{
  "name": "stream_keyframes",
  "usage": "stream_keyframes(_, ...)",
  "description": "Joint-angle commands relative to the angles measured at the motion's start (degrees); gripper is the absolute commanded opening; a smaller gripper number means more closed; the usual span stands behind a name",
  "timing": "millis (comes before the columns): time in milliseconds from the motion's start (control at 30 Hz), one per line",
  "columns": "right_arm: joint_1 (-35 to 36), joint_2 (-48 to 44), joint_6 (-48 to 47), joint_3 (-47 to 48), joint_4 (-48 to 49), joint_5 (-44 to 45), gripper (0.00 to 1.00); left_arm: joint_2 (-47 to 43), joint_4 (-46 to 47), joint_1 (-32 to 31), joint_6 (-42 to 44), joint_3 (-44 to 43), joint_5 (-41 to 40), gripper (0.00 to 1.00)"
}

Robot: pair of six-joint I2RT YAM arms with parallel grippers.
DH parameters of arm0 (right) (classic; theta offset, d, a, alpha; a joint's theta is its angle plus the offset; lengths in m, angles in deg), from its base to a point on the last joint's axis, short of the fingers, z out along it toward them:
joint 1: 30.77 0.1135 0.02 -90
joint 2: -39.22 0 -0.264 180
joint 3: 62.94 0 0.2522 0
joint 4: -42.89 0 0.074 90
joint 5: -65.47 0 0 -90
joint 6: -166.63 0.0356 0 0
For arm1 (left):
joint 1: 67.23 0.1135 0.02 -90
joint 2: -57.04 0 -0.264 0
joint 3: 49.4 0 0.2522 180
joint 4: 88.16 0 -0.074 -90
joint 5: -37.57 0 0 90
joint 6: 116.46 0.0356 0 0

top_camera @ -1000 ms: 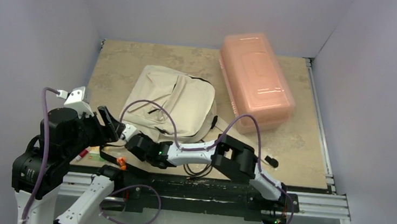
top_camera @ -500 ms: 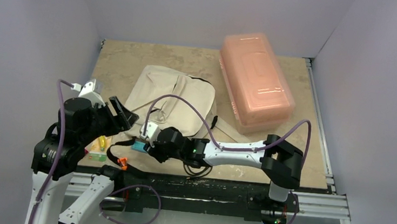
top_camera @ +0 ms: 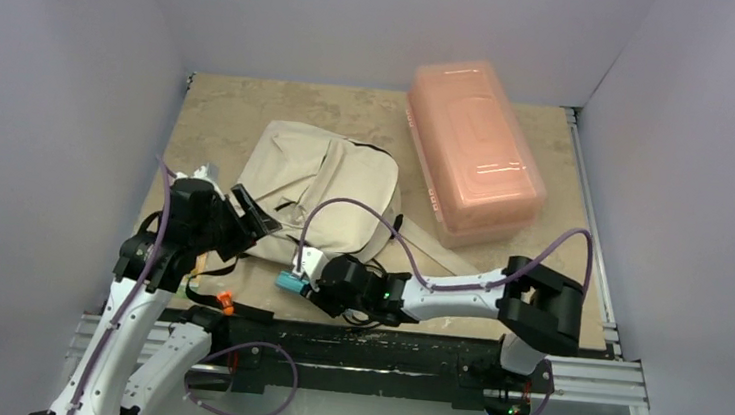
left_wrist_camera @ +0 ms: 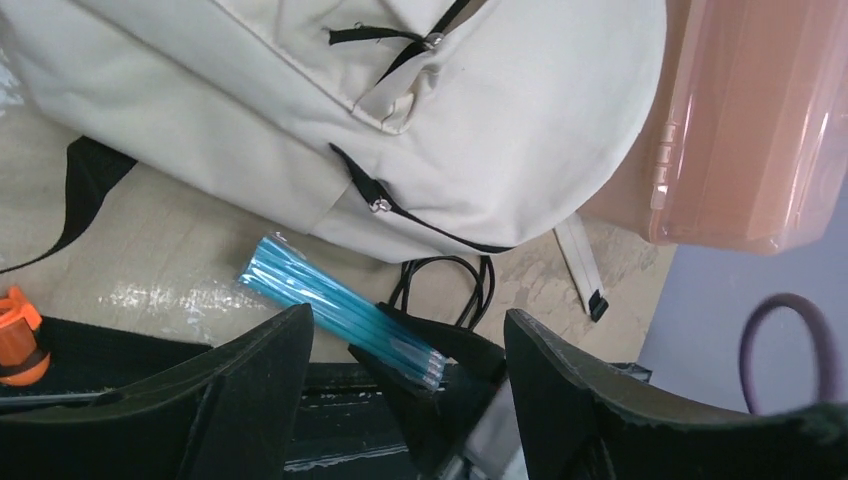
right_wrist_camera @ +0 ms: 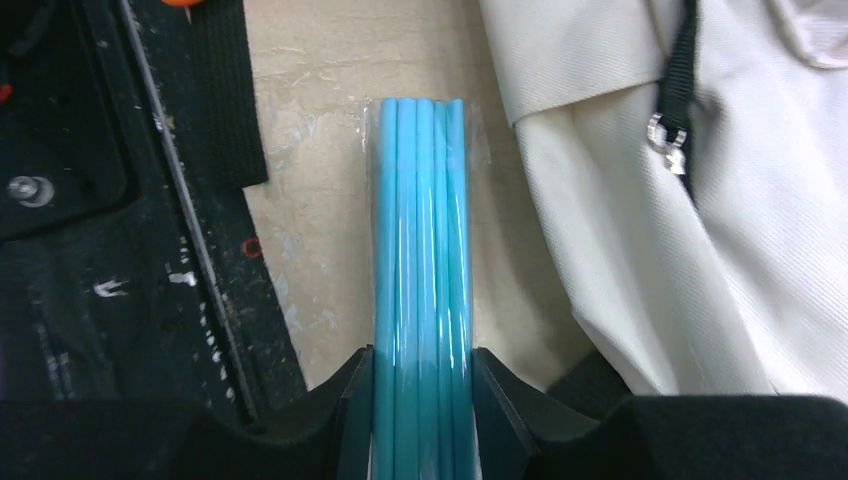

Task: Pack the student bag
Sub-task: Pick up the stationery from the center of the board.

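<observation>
Top external view hides most of the bundle of slim teal sticks in clear wrap (top_camera: 289, 284); only its end pokes out past the right wrist. Right wrist view shows us more: the right jaws are closed narrowly on the bundle (right_wrist_camera: 420, 260), a finger pressing each side, though we cannot tell pens from straws. Left wrist view gives its full length (left_wrist_camera: 340, 318), slanting over the tan stone-patterned desk (left_wrist_camera: 180, 250) just beside the soft beige fabric backpack with black zipper pulls (left_wrist_camera: 420, 130); whether it touches the desk we cannot tell. The left jaws stand wide with nothing between them. From above, the backpack (top_camera: 320, 188) lies flat at mid-desk, just beside the translucent pink plastic box (top_camera: 473, 162). An orange-capped item (left_wrist_camera: 15, 335) is cut off at the frame edge. Whether the backpack's zips are open is unclear to us.
</observation>
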State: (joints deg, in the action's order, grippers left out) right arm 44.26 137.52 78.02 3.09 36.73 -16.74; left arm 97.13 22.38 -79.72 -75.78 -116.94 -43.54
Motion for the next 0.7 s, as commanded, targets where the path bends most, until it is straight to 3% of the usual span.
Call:
stream_keyframes(0, -0.23, -8.68, 3.26, -2.97, 6.07, 0.38, 0.19, -3.61, 5.02, 0.1, -13.15, 7.44, 0.32, 0.7)
stream_keyframes(133, -0.18, -15.09, 6.02, -5.33, 5.98, 0.14, 0.19, -6.39, 9.75, 0.16, -21.41, 13.82, 3.32, 0.72)
stream_keyframes(300, -0.94, -20.99, 11.94, -5.34, 5.55, 3.65, 0.19, -9.1, 16.0, 0.18, -23.22, 15.06, 7.03, 0.77)
stream_keyframes(500, -3.81, -19.32, 18.0, 1.56, 2.76, 6.86, 0.19, -7.54, 23.45, 0.16, -22.28, 13.92, 11.32, 0.82)
stream_keyframes(667, -4.16, -17.29, 20.42, 6.99, 0.21, 10.33, 0.18, -3.66, 27.64, 0.16, -20.93, 12.83, 12.46, 0.77)
